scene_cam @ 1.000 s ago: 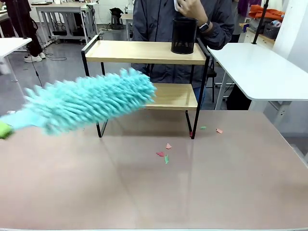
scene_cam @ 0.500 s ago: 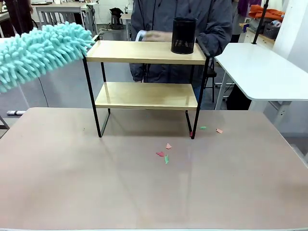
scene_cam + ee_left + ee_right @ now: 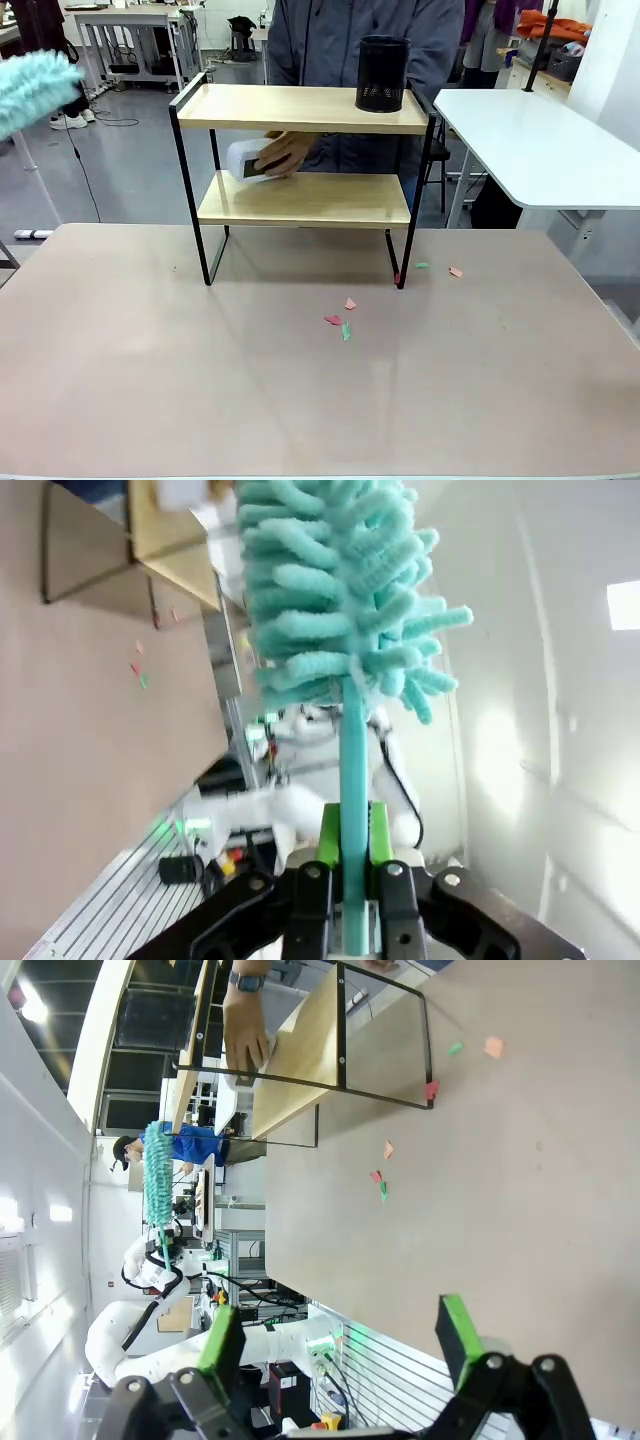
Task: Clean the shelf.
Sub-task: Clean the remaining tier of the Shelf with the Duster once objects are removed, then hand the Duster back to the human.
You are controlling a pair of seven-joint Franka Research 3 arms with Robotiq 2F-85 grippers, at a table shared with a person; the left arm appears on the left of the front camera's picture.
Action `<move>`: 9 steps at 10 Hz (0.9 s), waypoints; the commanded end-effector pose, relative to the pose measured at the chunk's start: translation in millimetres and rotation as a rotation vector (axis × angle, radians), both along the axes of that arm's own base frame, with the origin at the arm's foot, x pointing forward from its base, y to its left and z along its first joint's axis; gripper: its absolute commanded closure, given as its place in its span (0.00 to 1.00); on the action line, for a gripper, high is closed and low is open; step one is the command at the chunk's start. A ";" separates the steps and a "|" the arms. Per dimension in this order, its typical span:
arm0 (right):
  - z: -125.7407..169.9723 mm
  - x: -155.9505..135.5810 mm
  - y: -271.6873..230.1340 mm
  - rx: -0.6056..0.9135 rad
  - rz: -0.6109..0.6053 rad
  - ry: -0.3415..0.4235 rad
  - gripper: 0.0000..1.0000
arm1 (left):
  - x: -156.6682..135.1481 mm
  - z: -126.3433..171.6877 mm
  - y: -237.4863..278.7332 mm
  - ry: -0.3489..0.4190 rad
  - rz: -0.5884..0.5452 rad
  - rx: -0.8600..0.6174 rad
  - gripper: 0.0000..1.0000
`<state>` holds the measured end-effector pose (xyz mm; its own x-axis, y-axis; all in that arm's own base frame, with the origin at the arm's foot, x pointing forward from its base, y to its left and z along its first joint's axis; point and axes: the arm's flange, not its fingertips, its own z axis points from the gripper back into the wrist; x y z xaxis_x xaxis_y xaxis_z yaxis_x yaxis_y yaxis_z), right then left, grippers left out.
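The shelf (image 3: 290, 108) stands at the table's far side, two light wooden boards in a thin black frame. It lies sideways in the right wrist view (image 3: 300, 1050), and a corner of it shows in the left wrist view (image 3: 170, 530). My left gripper (image 3: 353, 880) is shut on the handle of a turquoise fluffy duster (image 3: 340, 600). The duster's head (image 3: 35, 85) is raised at the front view's left edge, well clear of the shelf. My right gripper (image 3: 338, 1335) hangs open over the table with nothing between its fingers. A person's hand (image 3: 285, 152) holds a white object over the lower board.
A black mesh cup (image 3: 383, 73) stands on the top board's right end. Small coloured paper scraps (image 3: 340, 322) lie on the brown table (image 3: 150, 380) in front of the shelf, more by its right leg (image 3: 438, 268). A white table (image 3: 540, 140) stands at the right.
The duster swung from in front of the shelf up and away to the left edge. The person's hand came down from chest height to the lower board with a white object.
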<state>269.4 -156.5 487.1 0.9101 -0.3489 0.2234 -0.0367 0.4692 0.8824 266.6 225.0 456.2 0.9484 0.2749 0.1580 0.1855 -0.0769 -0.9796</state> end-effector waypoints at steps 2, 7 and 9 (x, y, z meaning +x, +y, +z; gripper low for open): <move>-0.4 1.4 1.2 0.009 0.007 -0.033 0.00 | -3.9 12.2 -13.9 -0.080 -0.094 0.016 0.88; -0.4 1.4 1.2 0.009 0.007 -0.033 0.00 | -3.9 12.2 -13.9 -0.080 -0.094 0.016 0.88; -0.4 1.4 1.2 0.009 0.007 -0.033 0.00 | -3.9 12.2 -13.9 -0.080 -0.094 0.016 0.88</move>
